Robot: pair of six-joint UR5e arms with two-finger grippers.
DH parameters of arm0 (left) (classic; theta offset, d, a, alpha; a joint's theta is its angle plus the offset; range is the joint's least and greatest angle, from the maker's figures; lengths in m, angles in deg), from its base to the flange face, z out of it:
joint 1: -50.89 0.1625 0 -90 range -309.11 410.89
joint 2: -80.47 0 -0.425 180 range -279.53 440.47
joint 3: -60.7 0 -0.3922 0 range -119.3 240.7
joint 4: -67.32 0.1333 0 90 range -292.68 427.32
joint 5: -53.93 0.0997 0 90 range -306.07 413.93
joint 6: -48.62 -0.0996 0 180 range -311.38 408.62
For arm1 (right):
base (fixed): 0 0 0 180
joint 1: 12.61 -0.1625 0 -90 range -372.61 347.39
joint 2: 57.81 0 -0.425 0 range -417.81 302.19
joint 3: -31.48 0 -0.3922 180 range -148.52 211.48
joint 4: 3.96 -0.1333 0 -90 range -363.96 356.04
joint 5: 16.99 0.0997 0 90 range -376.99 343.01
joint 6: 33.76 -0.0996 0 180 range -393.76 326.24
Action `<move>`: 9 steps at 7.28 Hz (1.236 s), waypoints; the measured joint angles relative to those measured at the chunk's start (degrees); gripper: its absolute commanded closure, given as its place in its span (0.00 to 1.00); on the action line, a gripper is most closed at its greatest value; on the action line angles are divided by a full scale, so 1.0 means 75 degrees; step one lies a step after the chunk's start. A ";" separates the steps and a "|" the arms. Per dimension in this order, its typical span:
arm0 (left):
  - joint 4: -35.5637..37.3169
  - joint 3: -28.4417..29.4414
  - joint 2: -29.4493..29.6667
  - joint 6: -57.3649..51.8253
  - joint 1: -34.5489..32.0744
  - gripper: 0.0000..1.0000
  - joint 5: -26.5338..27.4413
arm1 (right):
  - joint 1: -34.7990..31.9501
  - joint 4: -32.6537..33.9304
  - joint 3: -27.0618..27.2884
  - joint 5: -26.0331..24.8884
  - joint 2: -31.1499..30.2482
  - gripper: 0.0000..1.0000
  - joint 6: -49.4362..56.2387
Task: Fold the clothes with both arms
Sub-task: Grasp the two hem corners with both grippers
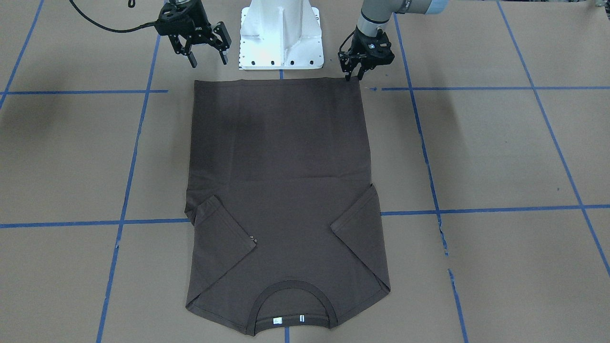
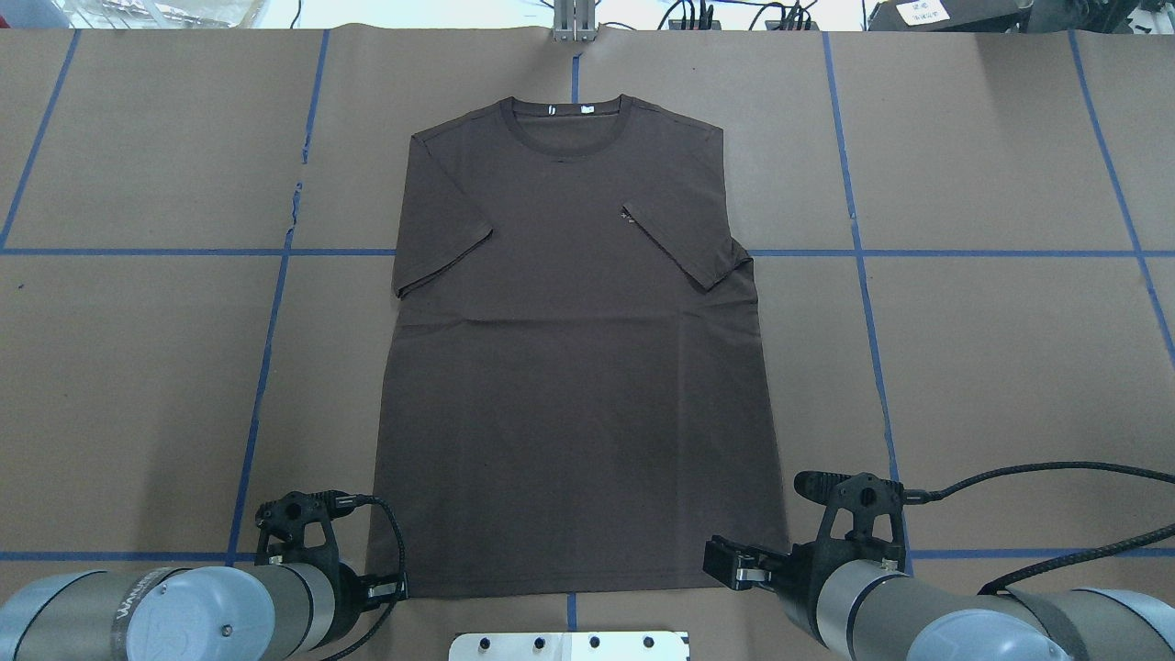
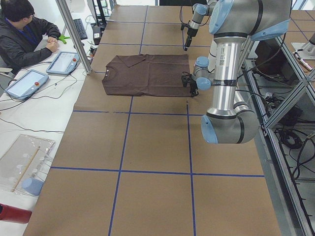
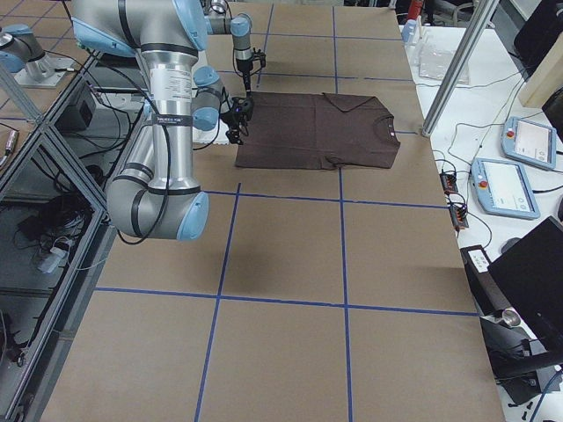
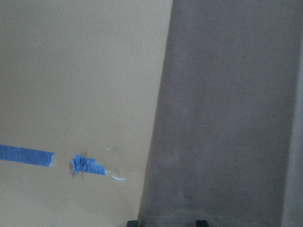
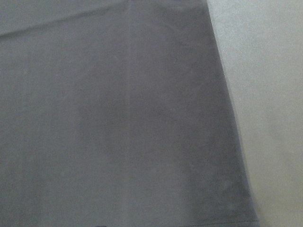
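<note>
Lying flat on the paper-covered table, the brown T-shirt has both sleeves folded in over the chest, collar at the far end from the robot, hem at the near end by the white base. L gripper sits at hem's left corner, jaws narrow but apart. R gripper hangs just off right corner, jaws wide.

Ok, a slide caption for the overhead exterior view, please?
Brown sleeve-folded T-shirt; left end effector, right end effector near hem corners.
</note>
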 measured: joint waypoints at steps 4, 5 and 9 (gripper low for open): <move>-0.0003 -0.0048 0.0011 0.0020 -0.0054 1.00 -0.0002 | 0.0019 0.0015 -0.0036 -0.0110 -0.0035 0.24 -0.0039; -0.0005 -0.0112 0.0016 0.0023 -0.0078 1.00 -0.0010 | 0.0065 0.0057 -0.0108 -0.0293 -0.0074 0.26 -0.0195; -0.0008 -0.0228 0.0060 0.0040 -0.0101 1.00 -0.0033 | 0.0422 0.0183 -0.0886 -0.1071 -0.0053 0.43 -0.0810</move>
